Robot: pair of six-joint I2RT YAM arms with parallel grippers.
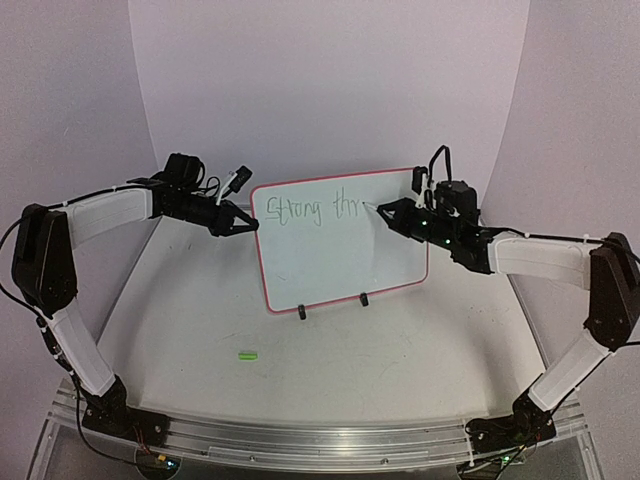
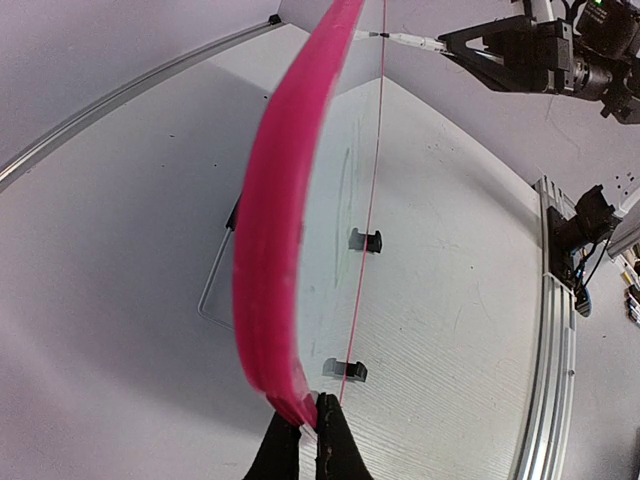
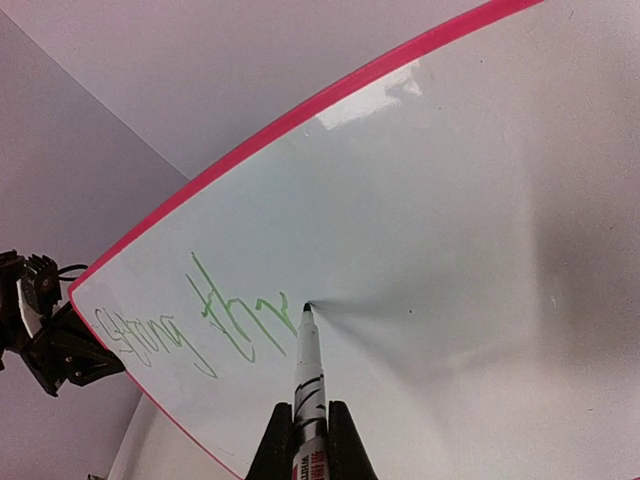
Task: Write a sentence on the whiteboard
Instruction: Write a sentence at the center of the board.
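The whiteboard (image 1: pixel 340 250), white with a pink-red frame, stands upright on two black clip feet (image 1: pixel 302 312) mid-table. Green writing reads "Strong thr" along its top. My left gripper (image 1: pixel 250 224) is shut on the board's left frame edge (image 2: pixel 270 300), seen edge-on in the left wrist view. My right gripper (image 1: pixel 388 212) is shut on a white marker (image 3: pixel 309 390). The marker's tip touches the board (image 3: pixel 450 200) just right of the last green letter. The marker also shows in the left wrist view (image 2: pixel 405 41).
A small green marker cap (image 1: pixel 247 354) lies on the table in front of the board, left of centre. A metal rail (image 1: pixel 320 435) runs along the near edge. White walls curve round the back and sides.
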